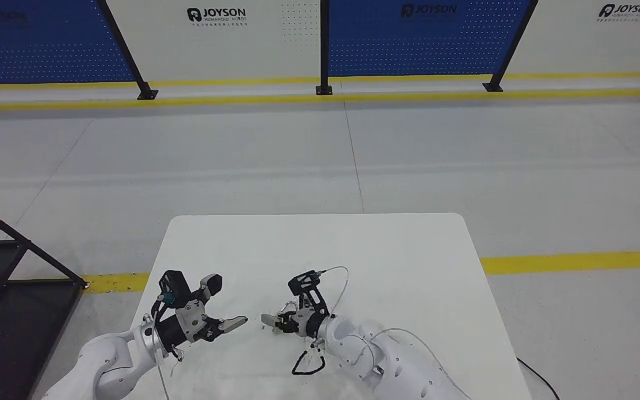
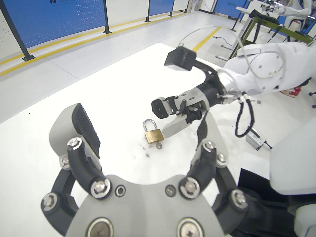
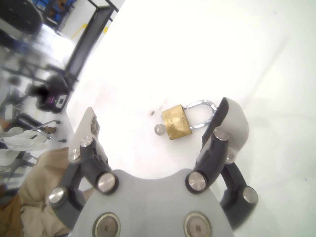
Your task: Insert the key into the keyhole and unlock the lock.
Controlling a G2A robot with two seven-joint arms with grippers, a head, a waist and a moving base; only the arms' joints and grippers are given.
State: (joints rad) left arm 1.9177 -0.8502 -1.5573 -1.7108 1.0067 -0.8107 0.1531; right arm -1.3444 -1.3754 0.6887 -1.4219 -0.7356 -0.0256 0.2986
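Note:
A brass padlock [image 2: 153,134] with a silver shackle lies flat on the white table [image 1: 400,250]. A small silver key [image 2: 159,145] sticks out of the bottom of its body. In the right wrist view the padlock [image 3: 176,122] and key [image 3: 160,129] lie between the fingers of my right gripper [image 3: 156,110], which is open; one fingertip [image 3: 223,109] is over the shackle. My left gripper [image 2: 142,124] hovers a short way off, open and pointed at the lock. From above, the left gripper [image 1: 228,303] and right gripper [image 1: 278,322] face each other near the table's front edge.
A small silver box [image 2: 256,139] with a black cable lies on the table beside the right arm. A black metal frame [image 1: 30,262] stands off the table's left side. Dark smudges [image 2: 145,150] mark the surface near the lock.

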